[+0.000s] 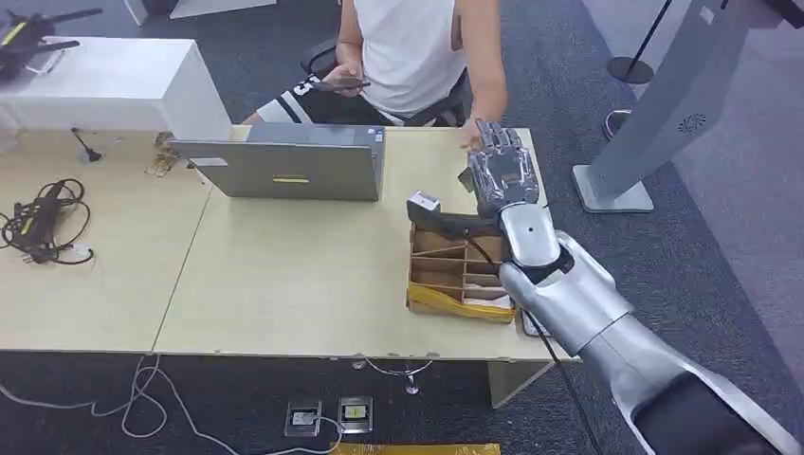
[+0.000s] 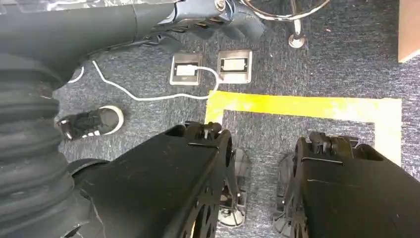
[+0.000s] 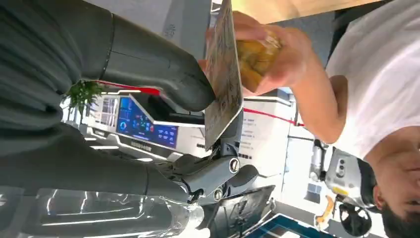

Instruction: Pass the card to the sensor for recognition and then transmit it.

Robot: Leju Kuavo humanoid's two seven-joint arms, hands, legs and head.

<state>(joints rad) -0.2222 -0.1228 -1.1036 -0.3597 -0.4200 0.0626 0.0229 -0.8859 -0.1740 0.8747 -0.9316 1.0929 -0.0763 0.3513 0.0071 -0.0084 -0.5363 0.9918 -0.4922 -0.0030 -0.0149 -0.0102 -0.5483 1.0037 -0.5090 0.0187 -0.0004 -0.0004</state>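
The head view looks down over the table (image 1: 284, 275); the right wrist view sits close behind the right hand (image 1: 502, 175), the left wrist view faces the floor (image 2: 317, 74).

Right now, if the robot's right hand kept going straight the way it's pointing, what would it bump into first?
Probably the person's hand, already at the card that the right hand holds out; the depth is hard to judge.

No legible text, label, brand or number anywhere.
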